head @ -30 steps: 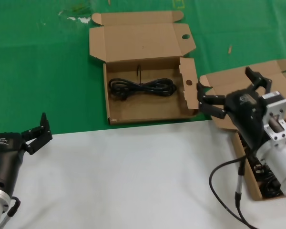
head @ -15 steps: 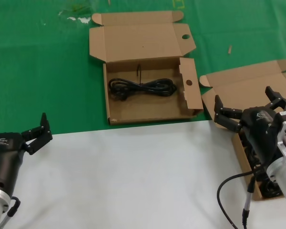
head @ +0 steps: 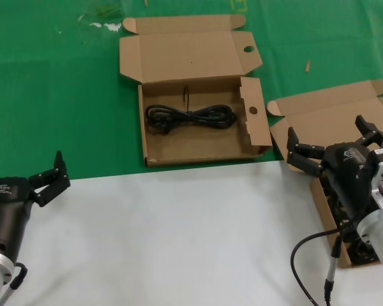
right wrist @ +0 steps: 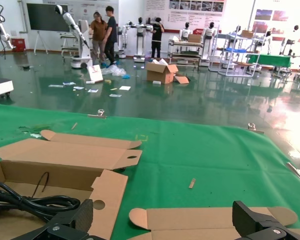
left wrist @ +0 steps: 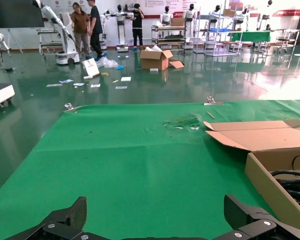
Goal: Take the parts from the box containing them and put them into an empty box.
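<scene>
Boxes: two; holed box (head: 198, 137), plain-lidded box (head: 335, 191) right of it.
Cable bundles: one (head: 190, 118) in holed box, more cable in plain-lidded box.
Right gripper (head: 332, 148): released, over plain-lidded box.
Left gripper (head: 49, 175): released, idle.

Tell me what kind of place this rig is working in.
Probably a robotics lab or test hall: other robot arms on stands, shelving racks, people standing by, and a wide glossy floor beyond the green-covered table.

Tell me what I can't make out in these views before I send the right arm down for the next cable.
- Source box: in the head view the right gripper and arm cover its tray; remaining cables can't be counted.
- Right wrist view: only the source box's lid shows, the tray falls below the edge.
- Punched-hole box: cut off in the left wrist view, hiding most of the cable bundle.
</scene>
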Controlling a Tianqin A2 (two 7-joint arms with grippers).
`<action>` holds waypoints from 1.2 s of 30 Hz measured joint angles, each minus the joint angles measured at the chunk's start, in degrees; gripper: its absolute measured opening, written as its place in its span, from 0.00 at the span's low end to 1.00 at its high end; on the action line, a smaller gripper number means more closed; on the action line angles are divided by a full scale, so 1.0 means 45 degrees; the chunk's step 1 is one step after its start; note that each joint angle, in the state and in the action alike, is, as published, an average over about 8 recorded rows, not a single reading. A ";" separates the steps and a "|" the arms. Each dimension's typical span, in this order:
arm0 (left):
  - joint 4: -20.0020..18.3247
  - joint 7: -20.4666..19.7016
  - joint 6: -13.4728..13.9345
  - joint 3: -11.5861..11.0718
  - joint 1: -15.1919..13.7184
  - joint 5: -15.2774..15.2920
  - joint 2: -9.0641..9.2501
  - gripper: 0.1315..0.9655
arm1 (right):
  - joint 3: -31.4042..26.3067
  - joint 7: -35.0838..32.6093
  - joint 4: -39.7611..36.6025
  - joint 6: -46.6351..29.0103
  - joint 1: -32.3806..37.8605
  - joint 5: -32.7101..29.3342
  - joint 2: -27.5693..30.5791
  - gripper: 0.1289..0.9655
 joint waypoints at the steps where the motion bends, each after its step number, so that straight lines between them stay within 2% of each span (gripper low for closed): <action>1: 0.0000 0.0000 0.0000 0.0000 0.0000 0.0000 0.0000 1.00 | 0.0000 0.0000 0.0000 0.0000 0.0000 0.0000 0.0000 1.00; 36: 0.0000 0.0000 0.0000 0.0000 0.0000 0.0000 0.0000 1.00 | 0.0000 0.0000 0.0000 0.0000 0.0000 0.0000 0.0000 1.00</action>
